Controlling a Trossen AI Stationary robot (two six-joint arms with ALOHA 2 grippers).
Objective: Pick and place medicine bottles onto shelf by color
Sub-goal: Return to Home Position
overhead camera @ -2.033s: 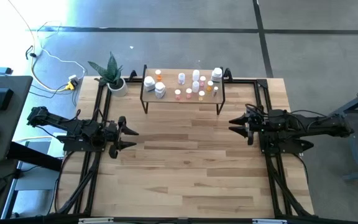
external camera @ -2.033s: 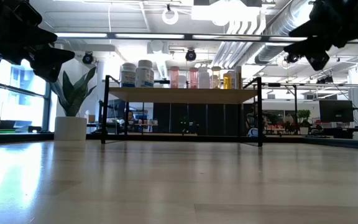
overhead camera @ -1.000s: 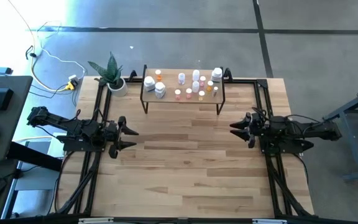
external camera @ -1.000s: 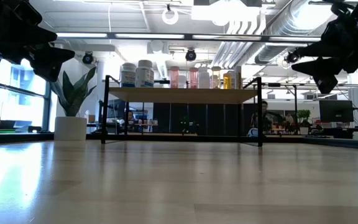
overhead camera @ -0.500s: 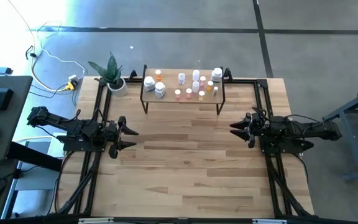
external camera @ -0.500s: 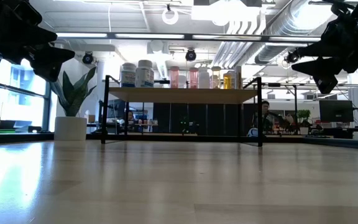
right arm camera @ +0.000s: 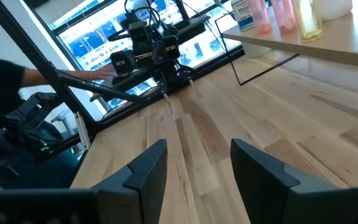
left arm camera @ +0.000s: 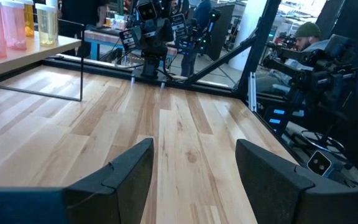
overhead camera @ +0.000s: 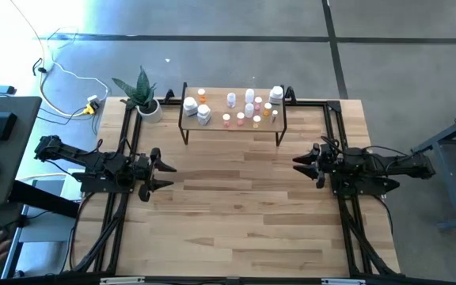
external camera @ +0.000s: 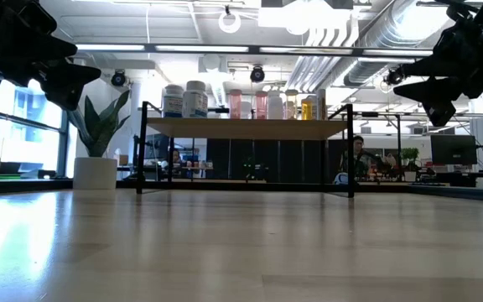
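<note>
Left tool (overhead camera: pixel 170 176) part open, empty, right tool (overhead camera: pixel 295 162) part open, empty

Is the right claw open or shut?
Open: the right claw has its fingers spread, with bare tabletop between them; it holds nothing.

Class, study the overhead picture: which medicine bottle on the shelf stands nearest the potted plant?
The large white bottle at the shelf's left end; every other bottle stands farther along the board from the potted plant.
</note>
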